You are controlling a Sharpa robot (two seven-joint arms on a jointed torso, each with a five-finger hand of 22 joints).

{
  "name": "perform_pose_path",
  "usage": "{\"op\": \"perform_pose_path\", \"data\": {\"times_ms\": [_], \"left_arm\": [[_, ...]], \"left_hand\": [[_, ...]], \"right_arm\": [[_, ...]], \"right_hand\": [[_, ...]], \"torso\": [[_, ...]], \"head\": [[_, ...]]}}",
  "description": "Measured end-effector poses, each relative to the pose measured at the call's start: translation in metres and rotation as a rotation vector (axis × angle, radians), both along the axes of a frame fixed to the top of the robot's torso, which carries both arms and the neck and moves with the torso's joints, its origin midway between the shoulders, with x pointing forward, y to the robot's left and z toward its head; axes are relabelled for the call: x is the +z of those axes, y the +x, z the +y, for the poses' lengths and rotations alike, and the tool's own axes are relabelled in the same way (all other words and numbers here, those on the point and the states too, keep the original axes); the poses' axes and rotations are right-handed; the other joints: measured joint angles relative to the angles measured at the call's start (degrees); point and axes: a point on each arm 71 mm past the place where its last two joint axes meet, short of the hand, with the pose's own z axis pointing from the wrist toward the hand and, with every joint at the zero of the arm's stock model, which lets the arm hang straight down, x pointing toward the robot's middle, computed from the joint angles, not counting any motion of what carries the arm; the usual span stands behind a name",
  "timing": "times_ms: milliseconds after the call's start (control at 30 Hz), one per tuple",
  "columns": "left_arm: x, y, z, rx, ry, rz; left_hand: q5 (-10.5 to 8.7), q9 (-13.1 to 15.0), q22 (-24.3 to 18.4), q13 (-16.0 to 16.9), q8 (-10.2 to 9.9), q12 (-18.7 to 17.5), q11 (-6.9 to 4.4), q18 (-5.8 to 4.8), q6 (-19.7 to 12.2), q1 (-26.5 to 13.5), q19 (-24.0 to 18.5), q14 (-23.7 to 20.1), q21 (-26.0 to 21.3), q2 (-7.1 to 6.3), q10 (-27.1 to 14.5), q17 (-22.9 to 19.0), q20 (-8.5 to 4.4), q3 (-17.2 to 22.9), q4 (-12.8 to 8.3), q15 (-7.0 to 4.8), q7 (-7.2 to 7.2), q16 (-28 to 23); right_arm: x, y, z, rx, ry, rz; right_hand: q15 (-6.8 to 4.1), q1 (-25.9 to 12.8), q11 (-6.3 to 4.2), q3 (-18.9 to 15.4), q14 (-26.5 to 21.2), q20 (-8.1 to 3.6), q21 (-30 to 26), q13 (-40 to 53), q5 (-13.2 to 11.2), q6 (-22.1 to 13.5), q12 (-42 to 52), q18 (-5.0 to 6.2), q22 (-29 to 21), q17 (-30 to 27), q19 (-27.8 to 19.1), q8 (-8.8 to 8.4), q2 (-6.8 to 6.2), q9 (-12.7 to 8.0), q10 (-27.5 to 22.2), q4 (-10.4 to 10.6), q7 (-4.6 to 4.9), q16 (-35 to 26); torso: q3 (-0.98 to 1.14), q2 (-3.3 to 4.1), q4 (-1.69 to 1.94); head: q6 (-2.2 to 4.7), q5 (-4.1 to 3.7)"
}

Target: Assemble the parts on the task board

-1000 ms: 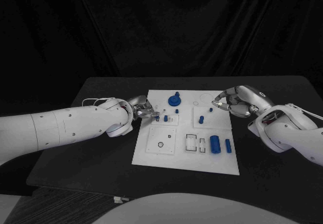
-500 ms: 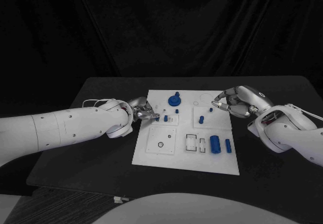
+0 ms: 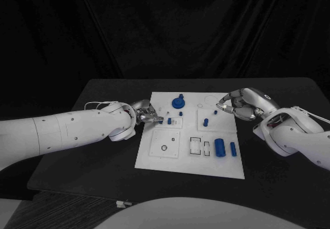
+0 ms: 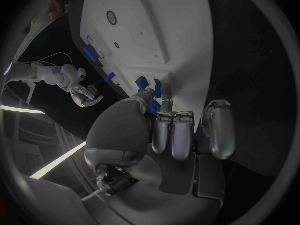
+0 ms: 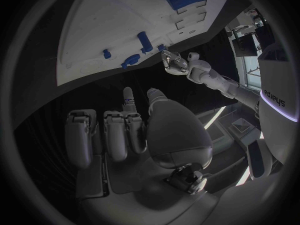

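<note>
Fingers (image 4: pixel 164 105) of our left hand (image 3: pixel 146 114) are pinching a small blue plastic peg (image 3: pixel 169 121) at the white task board (image 3: pixel 172 160), several pieces seated, our right hand (image 3: pixel 237 105) curling empty.

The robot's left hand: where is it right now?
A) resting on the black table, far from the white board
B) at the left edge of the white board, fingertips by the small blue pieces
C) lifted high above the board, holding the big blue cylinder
B: the left hand sits at the left edge of the task board, its fingertips reaching the small blue parts there.
</note>
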Motion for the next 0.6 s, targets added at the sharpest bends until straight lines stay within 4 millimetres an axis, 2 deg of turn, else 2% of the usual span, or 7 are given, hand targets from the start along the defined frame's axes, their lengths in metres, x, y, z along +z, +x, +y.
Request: {"op": "perform_pose_path", "data": {"times_ms": [67,100,133,367,433,467,600], "left_arm": [[-0.0001,0.0,0.0,0.0,0.0,0.0],[-0.0001,0.0,0.0001,0.0,0.0,0.001],[-0.0002,0.0,0.0001,0.0,0.0,0.001],[-0.0003,0.0,0.0008,0.0,0.001,0.001],[-0.0003,0.0,0.0009,0.0,0.001,0.001],[-0.0003,0.0,0.0009,0.0,0.001,0.001],[-0.0004,0.0,0.0009,-0.002,0.0,0.0]], "left_hand": [[-0.51,0.0,0.0,0.0,0.0,0.0,0.0,0.0,0.0,0.0,0.0,0.0,0.0,0.0,0.0,0.0,0.0,-0.48,0.48,0.0,0.0,0.0],[-0.67,0.0,0.0,0.0,0.0,0.0,0.01,0.0,0.0,0.0,0.0,0.0,-0.31,0.0,0.0,0.0,0.0,-0.87,0.86,0.0,0.0,0.0],[-0.67,0.0,0.0,0.0,0.0,0.0,0.01,0.0,0.0,0.0,0.0,0.0,-0.65,0.0,0.0,0.0,0.0,-0.87,0.86,0.0,0.0,0.0],[-1.34,-0.01,0.0,0.0,0.0,0.0,0.27,0.0,0.0,-0.01,0.0,0.0,-0.65,0.0,0.25,0.0,0.01,-0.88,0.87,0.0,0.01,0.0],[-2.25,-0.01,0.0,0.0,0.0,0.0,0.28,0.0,0.0,-0.5,0.0,0.0,-0.65,0.48,0.25,0.0,0.01,-2.14,1.96,0.0,0.01,0.0],[-2.65,-0.02,0.0,0.0,0.0,0.0,0.28,0.0,0.0,-0.63,0.0,0.0,-0.65,0.61,0.25,0.0,0.01,-2.61,1.5,0.0,0.01,0.0],[-2.66,-0.05,0.0,0.0,0.0,0.0,0.6,0.0,0.0,-0.62,0.0,0.01,-0.65,0.6,-0.21,0.0,0.01,-3.16,2.04,0.0,0.01,0.0]], "right_arm": [[0.0,0.0,0.0001,0.0,0.0,0.0],[0.0,0.0,0.0002,0.0,0.0,0.0],[-0.0001,0.0001,0.0002,0.0,0.0,0.0],[-0.0003,0.0002,0.0004,0.0,0.0,0.0],[-0.0004,0.0003,0.0005,0.0,0.0,0.0],[-0.0004,0.0003,0.0005,0.0,0.0,0.0],[-0.0005,0.0004,0.0006,0.001,0.0,0.001]], "right_hand": [[0.0,0.0,0.0,0.0,0.0,0.0,0.0,0.0,0.0,0.0,0.0,0.0,0.0,0.0,0.0,0.0,0.0,0.0,0.0,0.0,0.0,0.0],[0.0,0.77,0.0,0.0,0.0,0.0,0.0,0.0,0.0,0.0,0.0,0.0,0.0,0.0,0.0,0.0,-0.77,0.0,0.0,0.0,0.0,0.0],[0.0,0.97,0.0,0.0,0.0,0.0,0.0,0.0,0.0,0.0,0.0,0.0,0.0,0.0,0.0,0.0,-0.97,0.0,0.0,0.0,0.0,0.0],[0.0,0.97,0.0,0.0,0.0,0.0,0.0,0.0,0.0,0.0,0.0,0.0,0.0,0.0,0.0,0.0,-0.97,0.0,0.0,0.0,0.0,0.0],[0.0,0.97,0.0,0.0,0.0,0.0,0.0,0.0,0.0,0.0,0.0,0.0,0.0,0.0,0.0,0.0,-0.97,0.0,0.0,0.0,0.0,0.0],[0.0,0.97,0.0,0.0,0.0,0.0,0.0,0.0,0.0,0.0,0.0,0.0,0.0,0.0,0.0,0.0,-0.97,0.0,0.0,0.0,0.0,0.0],[0.0,0.97,0.0,0.0,0.0,0.0,0.0,0.0,0.0,0.0,0.0,0.0,0.0,0.0,0.0,0.0,-0.97,0.0,0.0,0.0,0.0,0.0]], "torso": [[0.0,-0.01,0.0],[0.0,-0.01,0.0],[0.0,0.0,-0.01],[-0.01,0.04,-0.01],[-0.01,0.05,-0.01],[0.0,0.05,-0.01],[0.0,0.04,-0.01]], "head": [[0.0,0.04],[0.0,0.06],[0.0,0.07],[0.0,0.03],[0.0,0.03],[0.0,0.03],[0.0,0.02]]}}
